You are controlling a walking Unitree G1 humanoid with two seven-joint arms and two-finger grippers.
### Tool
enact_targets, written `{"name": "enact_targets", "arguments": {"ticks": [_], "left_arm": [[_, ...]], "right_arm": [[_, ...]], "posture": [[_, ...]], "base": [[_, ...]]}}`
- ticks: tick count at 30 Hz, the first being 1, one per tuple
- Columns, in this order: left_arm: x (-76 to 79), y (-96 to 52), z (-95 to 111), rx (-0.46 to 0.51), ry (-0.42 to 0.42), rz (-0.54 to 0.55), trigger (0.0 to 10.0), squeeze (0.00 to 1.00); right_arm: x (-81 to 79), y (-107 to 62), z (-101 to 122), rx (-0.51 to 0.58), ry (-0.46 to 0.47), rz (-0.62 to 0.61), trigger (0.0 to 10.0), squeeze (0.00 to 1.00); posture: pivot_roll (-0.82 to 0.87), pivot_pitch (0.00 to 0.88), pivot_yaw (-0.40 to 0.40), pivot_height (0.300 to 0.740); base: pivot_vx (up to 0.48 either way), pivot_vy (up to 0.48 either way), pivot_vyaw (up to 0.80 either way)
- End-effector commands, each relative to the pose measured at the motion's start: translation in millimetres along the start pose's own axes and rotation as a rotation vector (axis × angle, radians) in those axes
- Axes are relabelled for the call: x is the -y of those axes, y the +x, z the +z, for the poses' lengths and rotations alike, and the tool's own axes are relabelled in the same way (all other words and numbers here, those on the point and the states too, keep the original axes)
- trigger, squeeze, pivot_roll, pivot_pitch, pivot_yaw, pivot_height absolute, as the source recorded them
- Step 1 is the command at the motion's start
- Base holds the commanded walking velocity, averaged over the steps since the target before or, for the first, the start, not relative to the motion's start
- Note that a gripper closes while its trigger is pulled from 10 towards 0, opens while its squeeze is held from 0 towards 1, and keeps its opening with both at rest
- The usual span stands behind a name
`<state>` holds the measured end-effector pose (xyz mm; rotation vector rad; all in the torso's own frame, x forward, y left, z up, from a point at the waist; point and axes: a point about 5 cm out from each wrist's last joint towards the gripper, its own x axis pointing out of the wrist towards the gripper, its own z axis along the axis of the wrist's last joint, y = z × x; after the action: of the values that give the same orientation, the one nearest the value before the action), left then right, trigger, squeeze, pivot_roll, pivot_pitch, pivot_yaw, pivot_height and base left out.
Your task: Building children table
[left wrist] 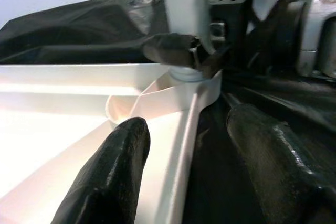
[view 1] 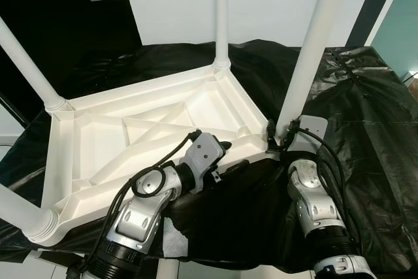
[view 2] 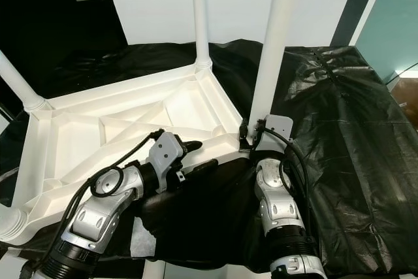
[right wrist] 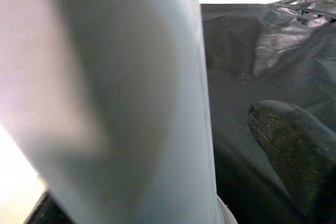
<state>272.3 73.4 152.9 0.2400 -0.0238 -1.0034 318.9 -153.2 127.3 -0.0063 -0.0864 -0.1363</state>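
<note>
A white plastic children's table [view 1: 98, 142] lies upside down on a black plastic sheet [view 1: 356, 102], its ribbed underside facing up. Its legs stand up from the corners: the far leg [view 1: 221, 11], the left leg [view 1: 26, 63], the near left leg [view 1: 16, 210]. The near right leg [view 1: 313, 44] leans slightly. My left gripper [view 1: 228, 156] is open and straddles the table's near rim [left wrist: 181, 129], one finger [left wrist: 105, 177] inside and one outside. My right gripper [view 1: 277, 138] is open around the base of the near right leg [right wrist: 115, 93]. One finger [right wrist: 294, 145] stands apart from that leg.
The black sheet is crumpled and covers the whole work surface, with open room to the right. A white wall rises behind, a dark door [view 1: 59, 11] at the back left, a teal wall [view 1: 401, 24] at the right. A white scrap [view 1: 173, 236] lies near my left forearm.
</note>
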Motion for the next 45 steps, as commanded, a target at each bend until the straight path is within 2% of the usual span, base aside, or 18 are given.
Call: {"name": "enact_targets", "arguments": {"ticks": [1,2,3,5,6,10,11,15,19,21,26,30,32,33,34,36,38,45], "left_arm": [[-3.4,-3.5,0.5,-0.003,-0.016,0.028,10.0,0.00],[-4.0,-5.8,-0.3,0.000,-0.045,0.029,10.0,0.90],[-4.2,-7.6,-1.3,0.001,-0.068,0.028,10.0,1.00],[-4.1,-10.4,-3.7,-0.007,-0.084,0.023,10.0,1.00],[-4.3,-13.5,-6.5,-0.022,-0.084,0.024,10.0,1.00],[-5.7,-18.7,-10.0,-0.051,-0.074,0.027,10.0,1.00],[-7.7,-28.1,-13.6,-0.088,-0.055,0.018,10.0,0.00],[-10.5,-38.6,-16.6,-0.122,-0.048,0.008,10.0,0.00],[-24.1,-74.8,-25.4,-0.238,-0.020,-0.013,10.0,0.00],[-24.1,-74.8,-25.4,-0.238,-0.020,-0.013,10.0,0.00],[-41.3,-113.2,-36.5,-0.372,-0.008,0.008,10.0,0.00],[-38.9,-124.9,-36.6,-0.403,-0.024,-0.027,10.0,0.00],[-35.2,-130.1,-35.7,-0.417,-0.041,-0.052,5.1,0.00],[-35.2,-130.1,-35.7,-0.417,-0.041,-0.052,5.1,0.00],[-32.6,-130.9,-37.4,-0.428,-0.054,-0.052,4.1,0.00],[-31.9,-131.0,-38.3,-0.432,-0.061,-0.050,4.1,0.00],[-28.8,-128.9,-40.1,-0.438,-0.064,-0.058,0.0,0.00],[-24.2,-123.1,-48.3,-0.479,-0.044,-0.065,0.0,0.00]], "right_arm": [[6.0,-0.1,1.2,0.003,0.009,-0.018,10.0,1.00],[8.0,0.3,2.7,0.010,0.006,-0.019,10.0,1.00],[9.4,0.5,3.5,0.015,0.003,-0.021,10.0,1.00],[9.9,0.4,3.8,0.016,0.004,-0.019,10.0,0.95],[10.0,0.0,4.0,0.018,0.005,-0.017,10.0,0.04],[9.9,-0.7,4.5,0.021,0.006,-0.014,10.0,0.00],[10.8,-1.4,4.4,0.021,0.000,-0.014,10.0,0.00],[11.8,-2.2,4.0,0.020,0.001,-0.018,10.0,0.00],[15.5,-3.9,2.2,0.015,-0.002,-0.029,10.0,0.00],[15.5,-3.9,2.2,0.015,-0.002,-0.029,10.0,0.00],[18.5,-6.3,-0.9,0.004,-0.011,-0.043,10.0,0.00],[20.7,-6.6,-2.2,-0.003,-0.017,-0.053,10.0,0.00],[21.4,-7.0,-2.2,-0.005,-0.017,-0.058,10.0,0.00],[21.4,-7.0,-2.2,-0.005,-0.017,-0.058,10.0,0.00],[21.4,-7.7,-1.6,-0.002,-0.012,-0.059,10.0,0.00],[21.5,-8.0,-1.4,-0.001,-0.012,-0.058,10.0,0.00],[22.9,-8.8,1.4,0.016,0.000,-0.067,10.0,0.00],[27.1,-12.1,18.7,0.110,0.061,-0.068,10.0,0.00]], "posture": [[-0.04,0.032,0.036,0.740],[-0.03,0.032,0.031,0.740],[-0.03,0.032,0.030,0.740],[-0.03,0.031,0.027,0.740],[-0.03,0.029,0.027,0.740],[-0.03,0.028,0.027,0.740],[-0.02,0.026,0.024,0.740],[-0.02,0.023,0.026,0.740],[-0.01,0.018,0.032,0.740],[-0.01,0.018,0.032,0.740],[-0.01,0.016,0.043,0.740],[-0.01,0.016,0.046,0.740],[-0.01,0.020,0.045,0.740],[-0.01,0.020,0.045,0.740],[0.00,0.025,0.044,0.740],[0.00,0.025,0.044,0.740],[-0.01,0.030,0.042,0.740],[-0.01,0.039,0.047,0.740]], "base": [[0.000,0.000,0.00],[0.000,0.000,0.00],[0.000,0.000,0.00],[0.000,0.000,0.00],[0.000,0.000,0.00],[0.000,0.000,0.00],[0.000,0.000,0.00],[0.000,0.000,0.00],[0.000,0.000,0.00],[0.000,0.000,0.00],[0.000,0.000,0.00],[0.000,0.000,0.00],[0.000,0.000,0.00],[0.000,0.000,0.00],[0.000,0.000,0.00],[0.000,0.000,0.00],[0.000,0.000,0.00],[0.000,0.000,0.00]]}}
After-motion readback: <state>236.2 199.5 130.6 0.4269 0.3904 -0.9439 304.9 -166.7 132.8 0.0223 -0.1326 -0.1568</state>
